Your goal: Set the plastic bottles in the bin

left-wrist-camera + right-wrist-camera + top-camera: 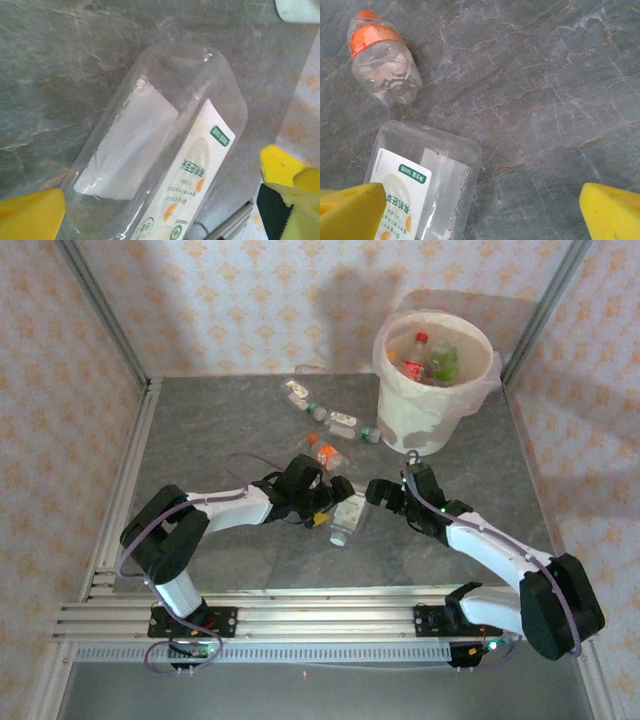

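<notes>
Bottles are lying on the table while the left gripper and right gripper are hovering wide open and empty over a white-labelled bottle.

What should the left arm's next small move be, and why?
Probably draw the left gripper back to the left, still open, leaving the white-label bottle to the right gripper: both grippers are close together over it.
</notes>
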Available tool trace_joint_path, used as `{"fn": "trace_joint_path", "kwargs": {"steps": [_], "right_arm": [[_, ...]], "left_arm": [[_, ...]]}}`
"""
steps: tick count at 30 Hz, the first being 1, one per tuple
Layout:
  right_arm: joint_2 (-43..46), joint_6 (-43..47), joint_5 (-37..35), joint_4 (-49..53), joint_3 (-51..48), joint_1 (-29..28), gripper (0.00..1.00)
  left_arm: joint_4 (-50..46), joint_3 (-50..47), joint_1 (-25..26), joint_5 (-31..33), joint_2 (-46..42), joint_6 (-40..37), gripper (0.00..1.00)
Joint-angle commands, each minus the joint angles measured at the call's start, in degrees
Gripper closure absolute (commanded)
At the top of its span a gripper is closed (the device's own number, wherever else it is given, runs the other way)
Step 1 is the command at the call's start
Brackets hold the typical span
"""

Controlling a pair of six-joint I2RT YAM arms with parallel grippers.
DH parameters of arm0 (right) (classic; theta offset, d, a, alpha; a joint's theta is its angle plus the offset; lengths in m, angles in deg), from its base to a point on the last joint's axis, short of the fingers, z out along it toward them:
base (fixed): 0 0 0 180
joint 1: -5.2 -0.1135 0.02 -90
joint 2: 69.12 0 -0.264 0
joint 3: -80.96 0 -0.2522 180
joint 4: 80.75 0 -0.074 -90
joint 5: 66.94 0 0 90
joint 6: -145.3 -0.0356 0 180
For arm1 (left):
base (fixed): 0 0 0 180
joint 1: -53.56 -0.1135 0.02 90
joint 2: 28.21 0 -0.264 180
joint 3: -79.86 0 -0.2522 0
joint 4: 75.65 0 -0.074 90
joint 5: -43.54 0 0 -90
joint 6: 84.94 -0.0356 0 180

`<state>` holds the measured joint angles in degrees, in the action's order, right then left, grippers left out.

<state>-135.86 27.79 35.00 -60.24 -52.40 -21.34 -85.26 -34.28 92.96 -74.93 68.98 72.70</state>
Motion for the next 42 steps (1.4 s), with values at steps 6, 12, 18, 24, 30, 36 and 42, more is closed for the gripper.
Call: {"fn": "trace_joint_path", "kwargs": {"steps": [6,12,18,24,30,36,42], "right_arm": [[-6.47,-12.10,4.44,9.95,6.86,-2.53,0.01],[-11.71,-14.67,-5.30,18.95,14.57,-9.71,0.01],[-17.16,-14.86,-1.62,16.62,18.17,-12.52,0.01],[-21.99,-13.51,-3.88,24.85,24.50,-14.65,0.01],[-25.95,-13.02,-5.75,30.36,28.63,-14.85,0.01],[-29.78,-11.69,-4.51,32.41,31.88,-15.11,0.01],[-31.60,-11.52,-4.87,31.82,32.16,-15.22,0.01]], "left_arm": [[11.28,-0.95,-0.24,-8.52,-2.65,-4.47,0.00],[0.76,-2.45,-2.23,0.66,-7.97,-9.13,0.00],[-6.65,-5.24,-5.53,8.64,-12.31,-10.65,0.00],[-8.24,-5.38,-5.72,7.35,-11.37,-10.41,0.00],[-9.12,-9.17,-5.91,11.67,-14.55,-9.37,0.00],[-7.25,-10.38,-5.91,11.79,-14.16,-7.98,0.00],[-11.04,-11.05,-5.99,16.63,-16.81,-7.97,0.00]]}}
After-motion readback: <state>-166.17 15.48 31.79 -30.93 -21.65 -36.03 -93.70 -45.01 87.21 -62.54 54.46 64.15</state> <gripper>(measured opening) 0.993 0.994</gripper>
